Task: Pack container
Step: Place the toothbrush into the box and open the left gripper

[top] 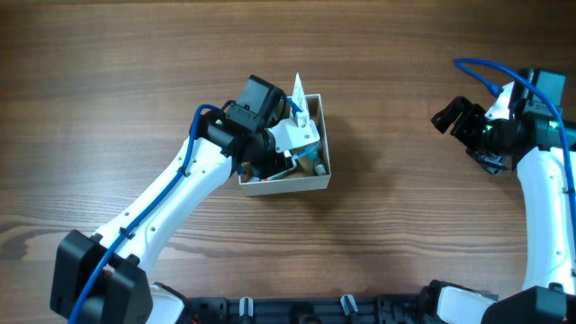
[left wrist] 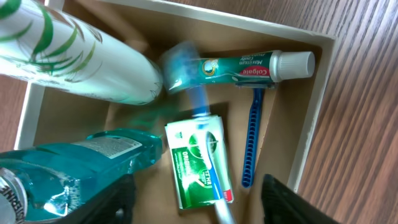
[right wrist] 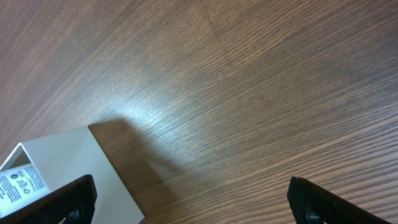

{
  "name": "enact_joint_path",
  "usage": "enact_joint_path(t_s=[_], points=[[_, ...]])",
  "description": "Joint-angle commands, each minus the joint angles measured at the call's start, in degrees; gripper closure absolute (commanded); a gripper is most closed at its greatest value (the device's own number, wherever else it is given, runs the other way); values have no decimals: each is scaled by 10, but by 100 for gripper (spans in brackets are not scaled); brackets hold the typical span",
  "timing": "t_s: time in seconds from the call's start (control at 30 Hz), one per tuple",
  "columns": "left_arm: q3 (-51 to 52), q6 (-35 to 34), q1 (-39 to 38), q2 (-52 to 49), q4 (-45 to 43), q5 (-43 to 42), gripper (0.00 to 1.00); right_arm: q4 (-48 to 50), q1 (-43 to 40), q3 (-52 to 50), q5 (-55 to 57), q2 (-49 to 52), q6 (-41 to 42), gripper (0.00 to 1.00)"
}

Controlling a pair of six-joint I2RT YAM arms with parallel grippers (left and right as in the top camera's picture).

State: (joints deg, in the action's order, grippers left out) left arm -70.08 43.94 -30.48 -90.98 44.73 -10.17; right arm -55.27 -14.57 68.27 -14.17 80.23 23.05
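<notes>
The container [top: 288, 187], a square low box with white walls and tan inside, sits mid-table under my left arm. My left gripper [top: 290, 148] hovers over it, open and empty [left wrist: 196, 205]. Inside the container [left wrist: 314, 112] lie a Colgate toothpaste tube [left wrist: 249, 67], a blue razor [left wrist: 252, 137], a green flat packet [left wrist: 186, 168], a teal mouthwash bottle [left wrist: 68, 168] and a white-and-green bottle [left wrist: 74, 56]. A blurred blue-and-white toothbrush [left wrist: 208, 162] lies across the packet, between my fingers. My right gripper [top: 454, 117] is open and empty over bare table [right wrist: 193, 205], well right of the container.
The wood table [top: 135, 81] surrounds the container. The right wrist view shows the container's white outer wall [right wrist: 68, 162] at the lower left. A white pointed item [top: 298, 90] sticks up at the container's far edge.
</notes>
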Motion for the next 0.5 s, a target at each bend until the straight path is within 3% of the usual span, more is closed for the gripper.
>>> enact_joint_path(t_s=[0.0,0.13,0.27,0.47], points=[[-6,-41,3,11,0,6,0,-5,-1,-1,-7,-7,-5,0],[-8,-118,4,67,0,8,0,-7,-1,-1,-10,-7,-35,0],[-8,-238,34,159,1,71,0,0,5,8,8,-20,-55,0],[-8,-364,187,177,-5,96,0,42,96,60,103,-43,-124,0]])
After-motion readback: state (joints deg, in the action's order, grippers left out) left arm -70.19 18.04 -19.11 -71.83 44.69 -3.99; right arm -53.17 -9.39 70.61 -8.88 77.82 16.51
